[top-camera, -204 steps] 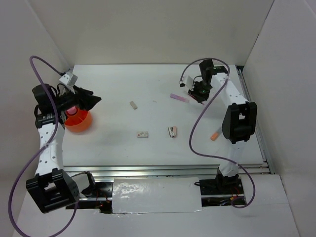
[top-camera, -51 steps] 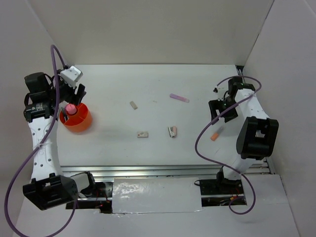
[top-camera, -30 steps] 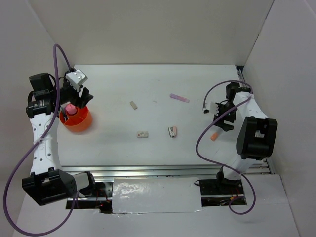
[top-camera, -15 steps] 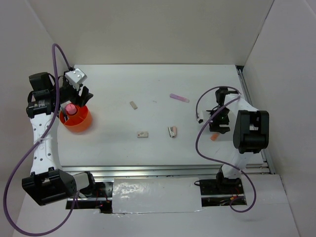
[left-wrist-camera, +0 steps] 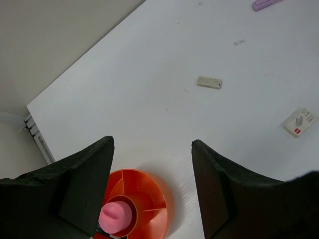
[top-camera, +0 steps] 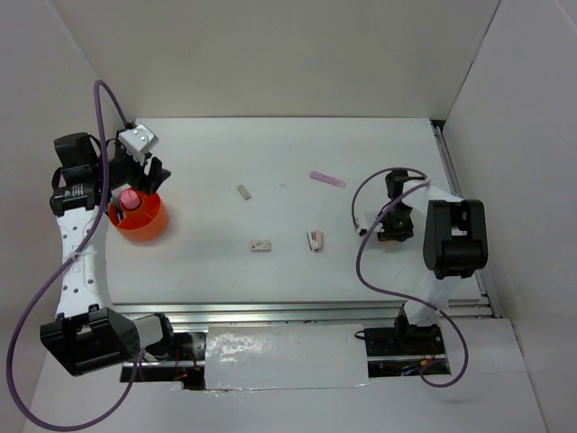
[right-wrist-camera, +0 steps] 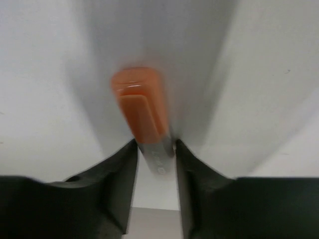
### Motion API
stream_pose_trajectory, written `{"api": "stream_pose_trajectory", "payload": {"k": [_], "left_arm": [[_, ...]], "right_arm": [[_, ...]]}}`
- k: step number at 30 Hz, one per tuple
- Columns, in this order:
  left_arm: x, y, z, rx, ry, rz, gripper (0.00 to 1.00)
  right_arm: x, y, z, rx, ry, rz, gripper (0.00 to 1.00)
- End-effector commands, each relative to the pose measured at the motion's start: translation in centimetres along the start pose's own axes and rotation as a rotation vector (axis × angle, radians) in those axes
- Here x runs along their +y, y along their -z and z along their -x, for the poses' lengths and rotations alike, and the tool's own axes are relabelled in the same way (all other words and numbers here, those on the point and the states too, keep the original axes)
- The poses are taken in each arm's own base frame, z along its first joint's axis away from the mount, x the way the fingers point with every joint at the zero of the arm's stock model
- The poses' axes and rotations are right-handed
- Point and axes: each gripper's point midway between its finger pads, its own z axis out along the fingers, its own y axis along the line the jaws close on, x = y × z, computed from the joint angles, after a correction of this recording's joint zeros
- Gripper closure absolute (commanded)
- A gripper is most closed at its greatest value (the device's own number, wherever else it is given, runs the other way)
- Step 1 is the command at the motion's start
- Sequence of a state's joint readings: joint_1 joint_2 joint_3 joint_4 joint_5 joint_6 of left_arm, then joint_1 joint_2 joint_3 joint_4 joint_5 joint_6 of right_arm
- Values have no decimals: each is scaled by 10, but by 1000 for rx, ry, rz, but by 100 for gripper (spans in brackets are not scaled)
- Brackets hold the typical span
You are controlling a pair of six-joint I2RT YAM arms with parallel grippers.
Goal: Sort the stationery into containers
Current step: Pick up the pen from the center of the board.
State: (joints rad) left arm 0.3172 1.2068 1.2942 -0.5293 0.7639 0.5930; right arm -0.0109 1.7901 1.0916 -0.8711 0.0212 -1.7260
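A low orange tub (top-camera: 151,227) with divided compartments sits at the left, a pink cylinder (left-wrist-camera: 115,215) standing upright in its centre well. A lilac pen (top-camera: 327,179) lies far and right of centre. Two small pale blocks (top-camera: 243,191) and a small pink-and-white stapler lie apart in the middle, and an orange pen (right-wrist-camera: 142,107) lies flat at the right, pinched by the right end effector (right-wrist-camera: 154,145).

Wide white flat tabletop (top-camera: 270,162) down there, boxed in by plain white wall panels (top-camera: 270,54) at the back and both sides. A silver metal rail (top-camera: 270,311) runs along its near edge, with a shiny crinkled foil sheet (top-camera: 284,356) just on the near side.
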Motion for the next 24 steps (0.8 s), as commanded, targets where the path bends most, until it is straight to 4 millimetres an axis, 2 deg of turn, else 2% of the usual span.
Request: {"api": "stream_pose_trajectory", "payload": {"k": [1,3,4,7,9,11,13,14,15,16,17,18,20,21,22,23,24], "left_arm": [[-1,0,14,-60,-12,4,25],[-1,-1,14,-64,0,-1,25],[-1,-1,16,-73,14,-1,25],[-1,-1,19,-90,49,2,25],[-3,-1,21,-103,86,-4,25],[-5,2,25,-130,142,-16,26],[-6,3,28,-160,188,-29,26],[-12,6,34,-185,252,-55,26],[-16,5,33,-193,286,-72,26],[-21,7,40,-225,292,-100,27],[-28,8,42,-234,360,-126,27],[-33,8,44,-260,351,-141,27],[-55,5,44,-266,499,-214,27],[-61,7,50,-281,504,-227,27],[-66,6,55,-297,527,-242,27],[-77,3,59,-299,533,-275,27],[-84,3,60,-296,542,-283,27]], "right_arm": [[-4,-5,3,-1,18,-39,63],[-2,-7,11,5,50,-39,70],[-3,-6,14,-4,51,-46,78],[-1,-4,26,-43,34,-40,95],[-9,5,35,-84,9,-57,99],[-21,25,56,-180,-45,-76,100],[-21,43,86,-314,-118,-39,100],[-40,67,98,-365,-132,-87,100],[-37,79,112,-418,-151,-57,100],[-51,107,134,-538,-196,-82,100],[-49,120,146,-593,-215,-63,100],[-56,147,171,-705,-247,-67,100],[-56,172,194,-806,-270,-60,100],[-58,187,207,-853,-266,-66,100],[-51,199,230,-917,-310,-15,100],[-57,212,243,-962,-304,-47,100],[-56,217,255,-986,-326,-39,100]]}}
